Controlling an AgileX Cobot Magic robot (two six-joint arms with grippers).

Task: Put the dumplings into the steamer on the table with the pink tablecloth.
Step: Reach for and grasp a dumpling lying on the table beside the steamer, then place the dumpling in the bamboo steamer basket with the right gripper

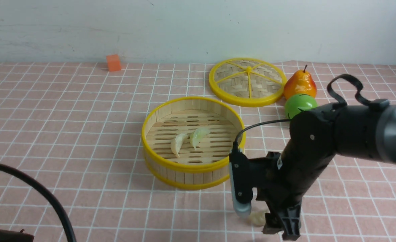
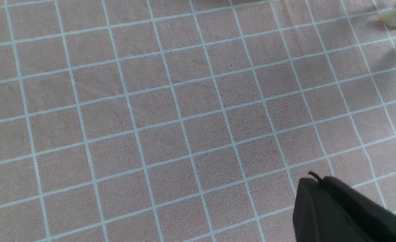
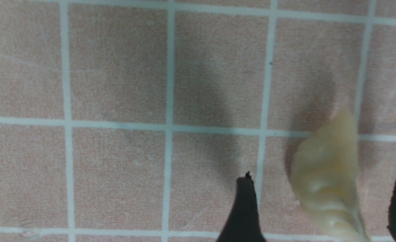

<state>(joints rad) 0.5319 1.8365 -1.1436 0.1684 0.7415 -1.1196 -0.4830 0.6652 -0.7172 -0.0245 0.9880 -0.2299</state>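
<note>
The steamer (image 1: 184, 167) stands mid-table on the pink tablecloth (image 1: 83, 134), with two dumplings (image 1: 178, 144) (image 1: 198, 136) on its slatted floor. A third dumpling (image 1: 257, 218) lies on the cloth in front of and to the right of the steamer. My right gripper (image 1: 275, 226) is down at the cloth by it. In the right wrist view this dumpling (image 3: 329, 188) lies between the open fingers (image 3: 245, 208) of the gripper (image 3: 324, 176), apart from both. My left gripper (image 2: 314, 181) is shut and empty over bare cloth, with a dumpling (image 2: 394, 16) lying far from it.
The flat woven lid (image 1: 247, 81) lies behind the steamer to the right. A pear (image 1: 299, 84) and a green ball (image 1: 299, 104) stand next to it, just behind my right arm. An orange cube (image 1: 113, 63) sits at the far edge by the wall.
</note>
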